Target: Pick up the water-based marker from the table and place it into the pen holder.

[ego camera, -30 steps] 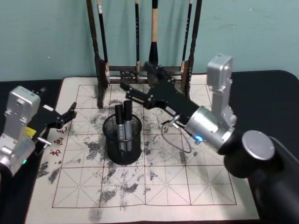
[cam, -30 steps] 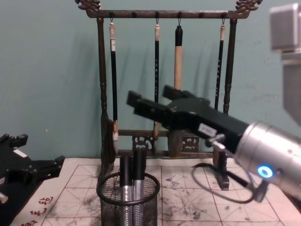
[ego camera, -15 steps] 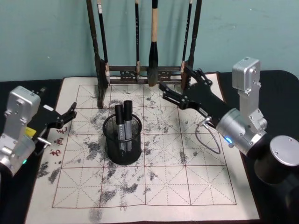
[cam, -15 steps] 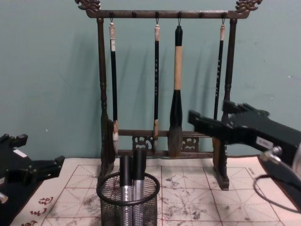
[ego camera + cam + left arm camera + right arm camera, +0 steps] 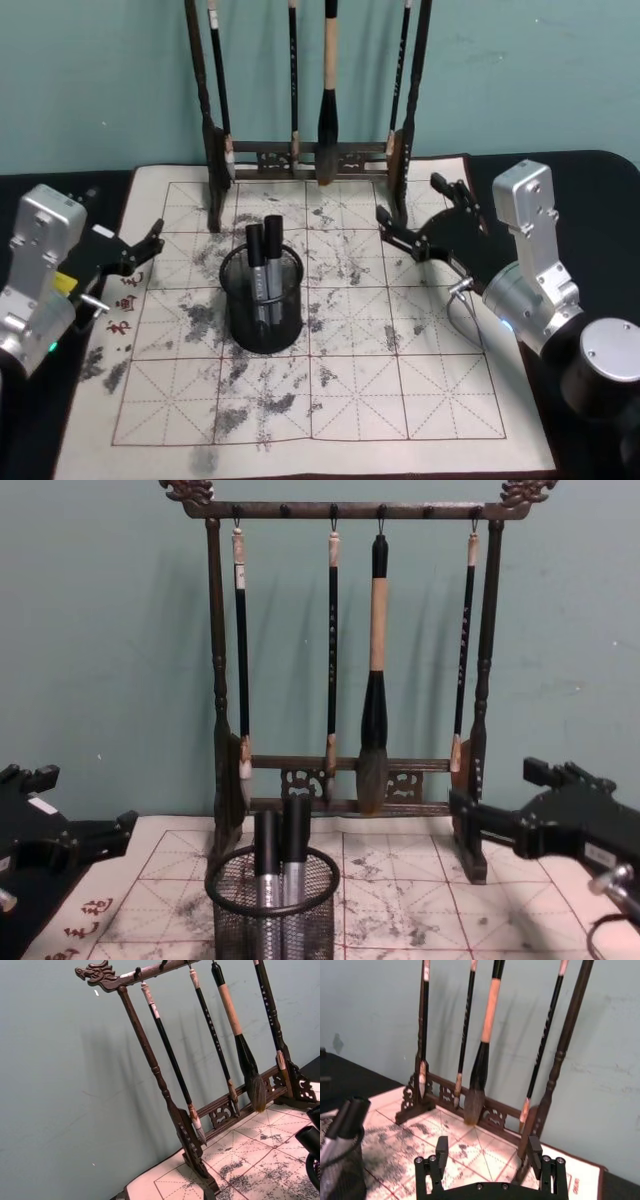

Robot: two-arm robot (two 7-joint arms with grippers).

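Here, two water-based markers [image 5: 263, 268] stand upright side by side in the pen holder [image 5: 262, 312], left of centre in your head view, on the felt mat of the table [image 5: 360, 400]. Your right gripper [image 5: 425, 220] sits right of centre, above the mat's right side, beside the brush rack [image 5: 310, 155]; its fingers [image 5: 441, 1149] are spread wide and hold nothing. Your left gripper [image 5: 146, 247] waits at the left edge of the frame, over the mat's border, with its fingers parted and empty too.
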